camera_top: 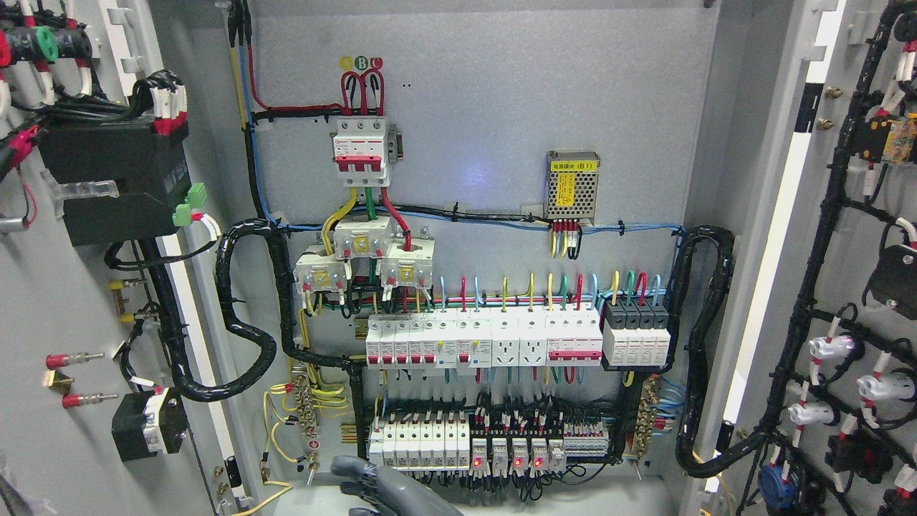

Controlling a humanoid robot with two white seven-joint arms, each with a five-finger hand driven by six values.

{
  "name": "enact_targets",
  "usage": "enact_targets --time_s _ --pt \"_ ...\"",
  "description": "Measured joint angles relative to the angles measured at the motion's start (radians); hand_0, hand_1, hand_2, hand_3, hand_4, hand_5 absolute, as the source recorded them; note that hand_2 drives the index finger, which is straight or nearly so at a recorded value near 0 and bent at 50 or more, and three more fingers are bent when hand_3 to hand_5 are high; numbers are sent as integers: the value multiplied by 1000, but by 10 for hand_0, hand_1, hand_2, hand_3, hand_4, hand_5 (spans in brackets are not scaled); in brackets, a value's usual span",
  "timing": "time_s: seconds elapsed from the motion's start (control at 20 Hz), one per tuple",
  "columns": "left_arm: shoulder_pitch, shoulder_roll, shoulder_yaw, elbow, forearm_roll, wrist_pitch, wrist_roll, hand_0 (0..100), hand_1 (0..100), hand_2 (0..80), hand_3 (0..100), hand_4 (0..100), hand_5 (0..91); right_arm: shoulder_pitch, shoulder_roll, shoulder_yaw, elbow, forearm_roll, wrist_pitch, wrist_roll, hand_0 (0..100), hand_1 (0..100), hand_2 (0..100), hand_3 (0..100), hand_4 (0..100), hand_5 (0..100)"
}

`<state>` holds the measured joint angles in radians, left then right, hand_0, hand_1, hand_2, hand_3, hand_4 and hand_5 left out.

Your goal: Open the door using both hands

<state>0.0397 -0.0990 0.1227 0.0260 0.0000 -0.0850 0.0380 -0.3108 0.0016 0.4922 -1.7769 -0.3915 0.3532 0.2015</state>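
Looks essentially done, judging from how things stand. Both leaves of the cabinet swung wide: the grey sheet-metal left door [39, 301] along the picture's left edge, carrying black boxes and bundled wiring on its inner face, and the matching grey sheet-metal right door [856, 236] along the right edge, laced with a black cable harness and white plug bodies. Between them, fully exposed, the pale grey back panel [487, 107] with its rows of white circuit breakers [444, 340] and coloured wires.

Little left to do, at a guess: perhaps a final push outward on either leaf, then pulling the arm clear.

Long axis of each door upright, running from top to bottom of the view and past both edges. Inner faces turned in toward the opening and partly toward the camera, free edges pointing out toward the robot, hinge sides back at the cabinet frame.

At the bottom edge, just left of centre, a dark grey robot hand [383, 487], low in front of the lowest breaker row, touching neither door. Its arm enters from the right, so it is the right hand. It is open, though partly cut off by the frame; nothing visibly held
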Motion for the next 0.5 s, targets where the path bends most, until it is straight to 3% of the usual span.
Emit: enact_targets --time_s 0.15,0.5 --pt "0 0 0 -1 0 0 0 0 0 0 0 0 0 52 -31 -28 -48 -1 -12 -40 191 0 0 0 0 0" --pt "0 0 0 0 0 0 0 0 0 0 0 0 0 175 -100 -95 -157 -3 -26 -49 190 0 0 0 0 0"
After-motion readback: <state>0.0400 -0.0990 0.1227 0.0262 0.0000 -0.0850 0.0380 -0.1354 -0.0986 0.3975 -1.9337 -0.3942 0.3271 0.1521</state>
